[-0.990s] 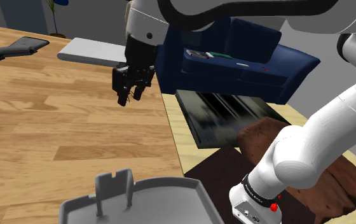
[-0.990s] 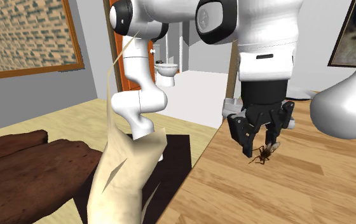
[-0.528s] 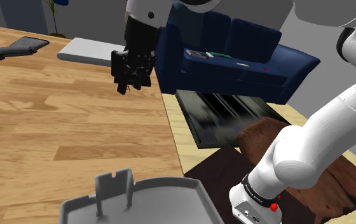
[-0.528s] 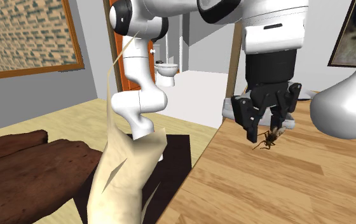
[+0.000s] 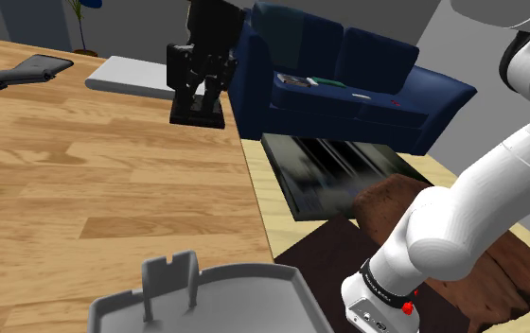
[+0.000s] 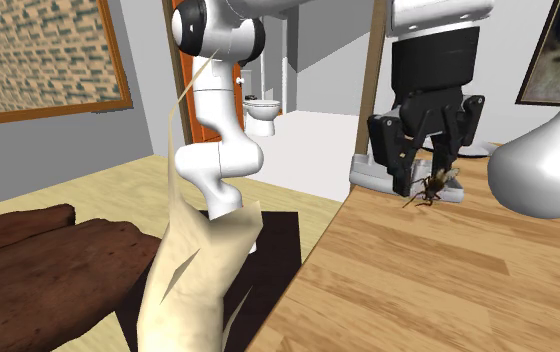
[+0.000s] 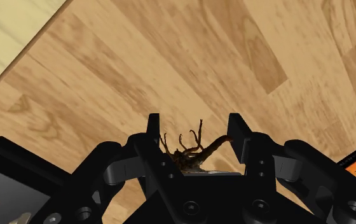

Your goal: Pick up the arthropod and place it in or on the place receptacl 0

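Right now my hand (image 6: pixel 423 172) is closed narrowly on the arthropod (image 6: pixel 431 188), a small brown creature with thin curled legs. In the wrist view it sits pinched between my two black fingers (image 7: pixel 152 127), its legs (image 7: pixel 196 137) curling out past the tips, and the wood of the counter (image 7: pixel 170 57) lies beyond it. In the second exterior view the arthropod hangs at the fingertips, tilted, with the counter (image 6: pixel 418 280) below.

In the shoulder view my hand (image 5: pixel 197 93) points down over the far part of the counter (image 5: pixel 83 189), near that edge. A flat black thing (image 5: pixel 197 120) lies on the wood just beneath the fingertips; I cannot tell what it is. Just beside the hand, toward the shoulder view's left, a flat pale grey slab (image 5: pixel 131 76) rests at the counter's far edge. A grey container (image 5: pixel 216 293) with an upright tab on its rim sits at the near edge, well apart from the hand. A black handled object (image 5: pixel 26 68) lies at the far left of that view.

A large white vase (image 6: pixel 543 165) stands on the counter at the second exterior view's right, near my hand. Past the counter are a dark blue sofa (image 5: pixel 367 85) and a low black table (image 5: pixel 339 175).
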Controlling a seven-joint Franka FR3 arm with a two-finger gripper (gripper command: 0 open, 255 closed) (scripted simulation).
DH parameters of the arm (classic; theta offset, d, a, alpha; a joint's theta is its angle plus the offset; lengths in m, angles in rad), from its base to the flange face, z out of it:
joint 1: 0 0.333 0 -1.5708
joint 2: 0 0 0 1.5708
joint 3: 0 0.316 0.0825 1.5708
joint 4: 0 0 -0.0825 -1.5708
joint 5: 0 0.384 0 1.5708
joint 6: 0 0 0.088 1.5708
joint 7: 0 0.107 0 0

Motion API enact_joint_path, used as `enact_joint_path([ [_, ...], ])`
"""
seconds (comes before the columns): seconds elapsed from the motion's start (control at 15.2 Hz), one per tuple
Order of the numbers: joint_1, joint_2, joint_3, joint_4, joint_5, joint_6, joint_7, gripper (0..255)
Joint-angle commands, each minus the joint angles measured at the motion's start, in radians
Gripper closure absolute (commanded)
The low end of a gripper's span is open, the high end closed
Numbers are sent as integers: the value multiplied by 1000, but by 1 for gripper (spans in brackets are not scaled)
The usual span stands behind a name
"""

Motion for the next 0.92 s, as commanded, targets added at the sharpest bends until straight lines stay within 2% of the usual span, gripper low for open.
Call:
enact_joint_path([
  [0.0,-1,5,-1,34,-3,-30,4,255],
  [0.2,-2,12,-1,71,-7,-59,10,255],
  [0.86,85,-181,92,-96,83,-40,164,255],
])
